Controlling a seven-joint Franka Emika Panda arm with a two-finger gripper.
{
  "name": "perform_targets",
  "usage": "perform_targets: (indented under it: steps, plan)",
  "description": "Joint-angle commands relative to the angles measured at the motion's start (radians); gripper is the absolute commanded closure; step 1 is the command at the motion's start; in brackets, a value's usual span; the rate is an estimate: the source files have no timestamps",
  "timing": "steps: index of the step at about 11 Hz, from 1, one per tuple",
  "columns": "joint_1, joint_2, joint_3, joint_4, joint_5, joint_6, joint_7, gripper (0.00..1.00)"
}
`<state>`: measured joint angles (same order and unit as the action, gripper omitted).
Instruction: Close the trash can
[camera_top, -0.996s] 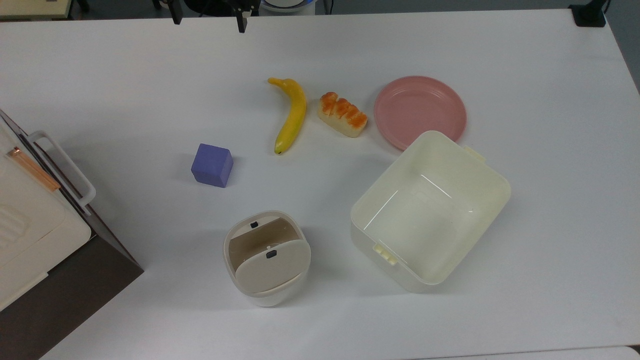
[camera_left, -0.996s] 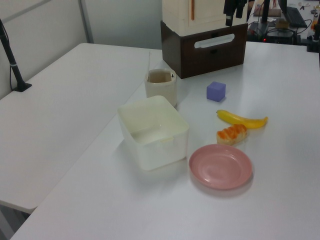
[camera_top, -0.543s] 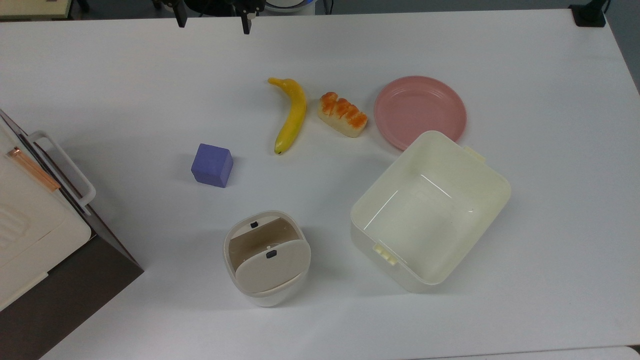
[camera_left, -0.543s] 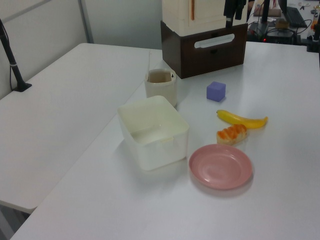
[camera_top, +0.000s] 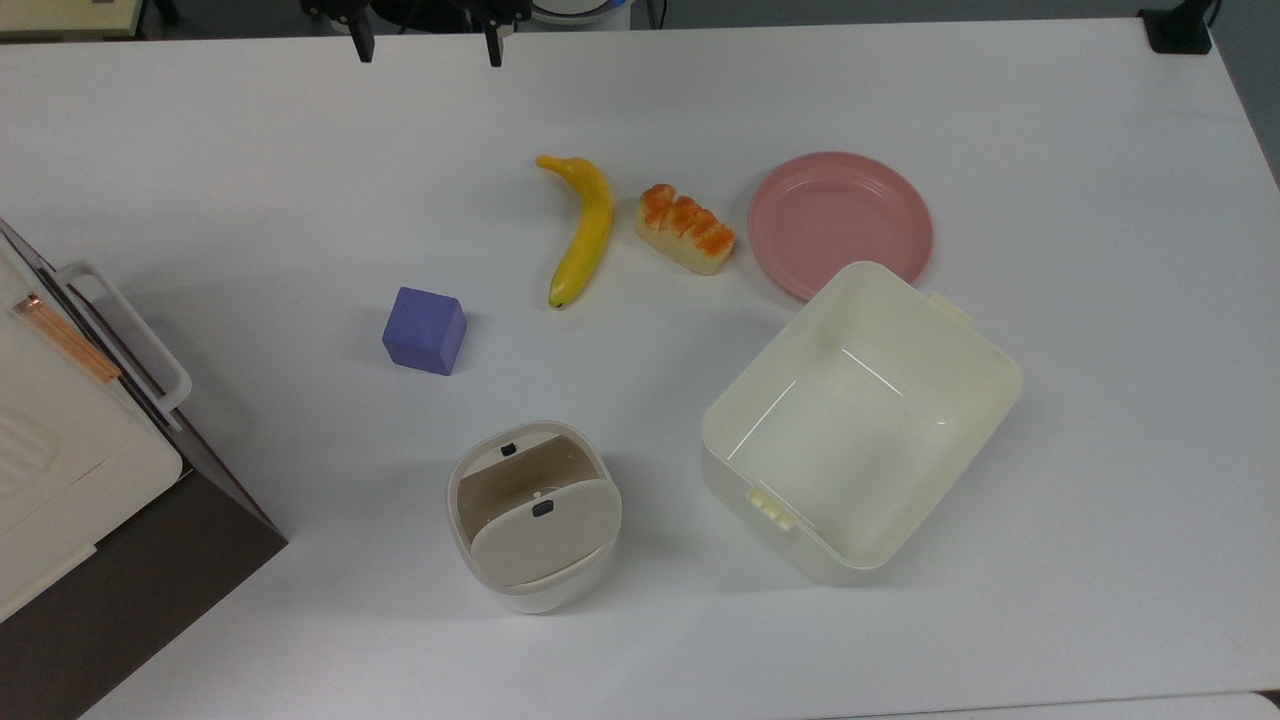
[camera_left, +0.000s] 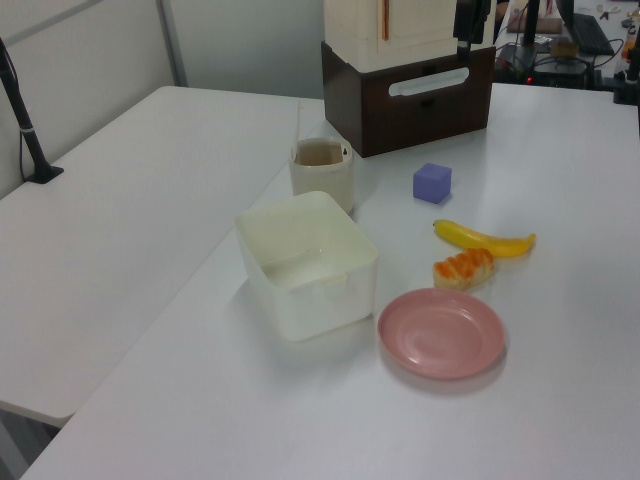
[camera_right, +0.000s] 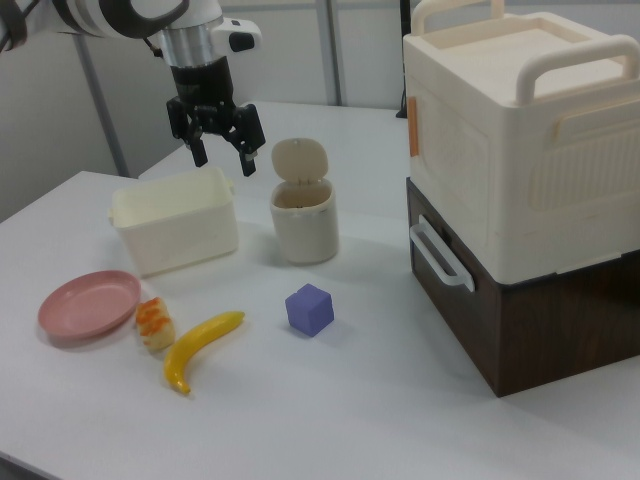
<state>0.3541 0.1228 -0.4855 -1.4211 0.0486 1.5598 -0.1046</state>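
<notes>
My pincer (camera_right: 219, 152) is hanging with its fingers spread wide, gripping nothing. The bin (camera_right: 304, 225) is standing on the white surface (camera_right: 400, 400) well away from and below my pincer, toward the right view's right. It is small, white, rounded-square smooth plastic; its flat beige lid (camera_right: 298, 160) is standing upright on its hinge, showing a small black button (camera_top: 543, 509).

White counter (camera_top: 1050, 120) carrying distractors: purple cube (camera_top: 424, 330); yellow banana (camera_top: 583, 228) beside an orange-topped bread piece (camera_top: 686, 229); pink plate (camera_top: 840, 223) — its near edge hidden behind a cream, lidless tub (camera_top: 862, 420). At the top view's left edge — a cream boxy appliance (camera_right: 520, 140) with handles, stacked on a dark brown base (camera_right: 530, 320).
</notes>
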Motion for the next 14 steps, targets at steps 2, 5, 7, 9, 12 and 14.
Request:
perform_targets:
  steps: [2, 5, 7, 9, 12, 14]
  plan:
    - [0.002, -0.019, 0.002, -0.015, 0.007, 0.0, 0.025, 0.0]
    - [0.0, -0.019, 0.002, -0.016, 0.007, 0.051, 0.115, 0.0]
    - [0.0, -0.019, 0.002, -0.016, 0.007, 0.051, 0.117, 0.0]
    - [0.002, -0.017, 0.002, -0.016, 0.007, 0.052, 0.117, 0.0]
    - [0.008, -0.017, 0.004, -0.027, 0.002, 0.052, 0.117, 0.0]
    - [0.008, -0.015, 0.005, -0.027, -0.001, 0.052, 0.118, 0.0]
